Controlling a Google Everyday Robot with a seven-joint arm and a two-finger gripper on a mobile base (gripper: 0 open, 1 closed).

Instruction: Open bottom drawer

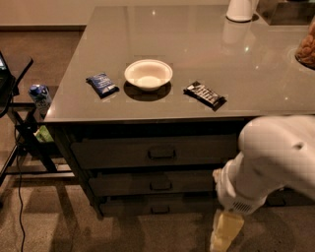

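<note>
The bottom drawer is the lowest, slimmest dark front of the stack under the grey counter. It sits flush and shut, with its small handle at the centre. Two taller drawers are above it. My gripper is a cream-coloured piece hanging below the white arm, partly cut off by the picture's bottom edge. It is low near the floor, in front of the drawer stack's right part, to the right of the bottom drawer's handle and apart from it.
On the counter lie a white bowl, a blue snack packet and a dark snack bar. A white jug stands at the back. A folding stand with a can is at the left.
</note>
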